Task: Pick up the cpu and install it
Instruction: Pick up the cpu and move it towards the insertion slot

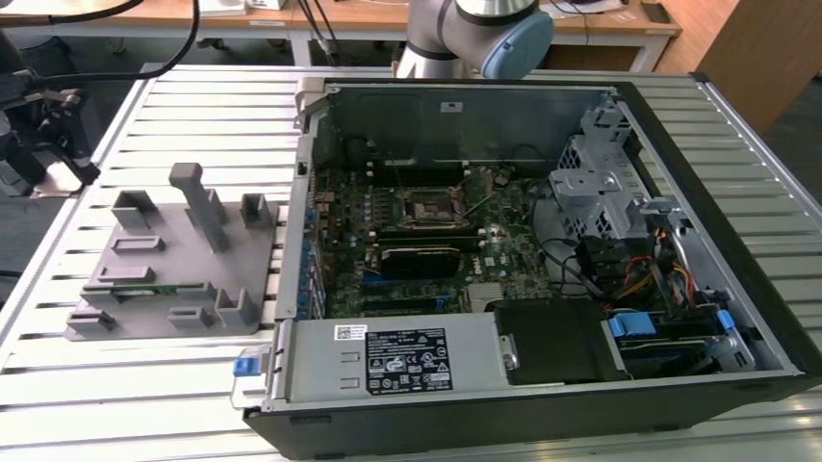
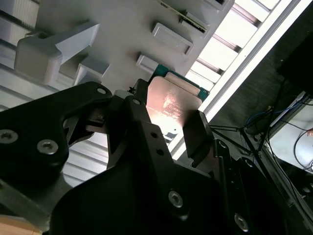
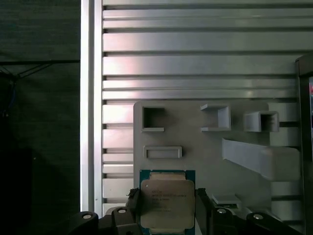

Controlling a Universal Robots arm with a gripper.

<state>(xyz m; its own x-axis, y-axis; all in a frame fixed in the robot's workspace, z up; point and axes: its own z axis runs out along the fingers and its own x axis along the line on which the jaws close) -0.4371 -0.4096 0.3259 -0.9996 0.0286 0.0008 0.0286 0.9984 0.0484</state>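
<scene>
One cpu (image 3: 167, 203) sits clamped in the pincer (image 3: 167, 201), with dark fingers (image 3: 133, 208) pressed on two opposite edges. The first wrist view shows its grey metal top and green rim squarely, while the second wrist view catches that top glowing reddish. Behind it lies the grey fixture (image 3: 205, 156) on the slatted bench (image 3: 195, 63). On the exterior view's left the fixture holds a green memory stick (image 1: 154, 287), beside the open computer case (image 1: 757, 289) with its socket (image 1: 428, 205).
</scene>
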